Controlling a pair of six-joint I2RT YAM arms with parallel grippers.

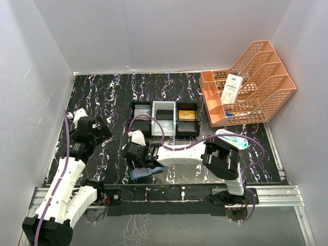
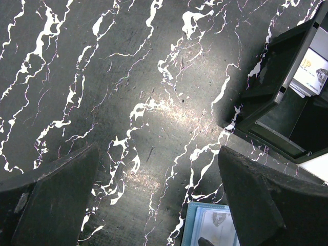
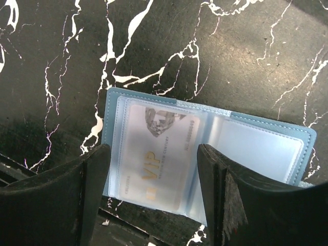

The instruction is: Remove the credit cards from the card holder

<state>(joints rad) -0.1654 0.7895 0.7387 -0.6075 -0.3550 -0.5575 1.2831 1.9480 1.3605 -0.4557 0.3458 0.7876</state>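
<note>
- Pale card (image 3: 154,154) in the left clear pocket of the card holder (image 3: 256,148): gold "VIP"; the small print beside it is too blurred to read.
- White slip (image 1: 232,87) in the orange rack (image 1: 271,97): barcode; the print is too small to read.

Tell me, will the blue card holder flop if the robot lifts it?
Probably floppy: the card holder lies open flat, hinged at its middle. Its clear pockets look slick, so the VIP card might slide out.

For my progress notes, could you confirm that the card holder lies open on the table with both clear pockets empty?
Not quite: the card holder lies open on the table, but one clear pocket holds a pale VIP card, as the right wrist view shows.
</note>
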